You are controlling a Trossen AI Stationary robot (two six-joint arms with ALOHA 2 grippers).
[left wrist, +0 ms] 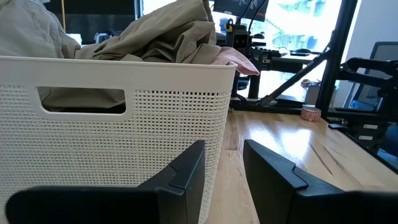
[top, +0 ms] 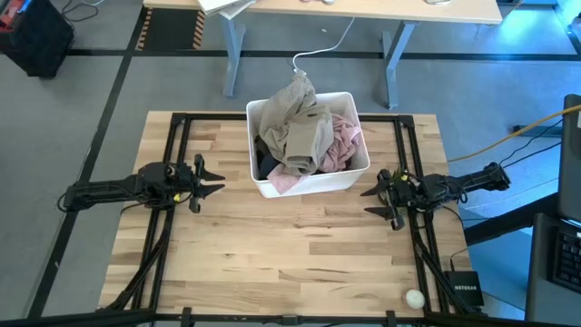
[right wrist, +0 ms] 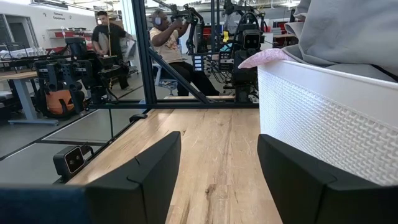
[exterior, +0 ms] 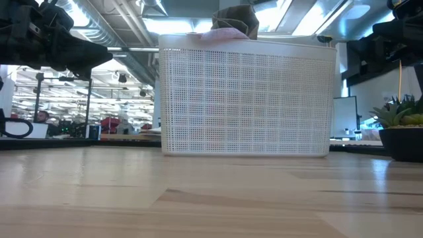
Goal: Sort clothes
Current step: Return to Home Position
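The heaped soft fabric clothes [top: 304, 136], khaki-beige on top with pale pink and dark pieces below, fill the white perforated rectangular plastic bin [top: 313, 184] at the far middle of the pale wooden plank table [top: 290, 263], which stands on grey floor before a light desk [top: 363, 11]. A small whitish ball [top: 415, 298] lies at the near right corner. The left gripper [top: 216, 178] hovers left of the bin, fingers parted and empty; the right gripper [top: 370, 202] waits at its right, spread wide, holding nothing.
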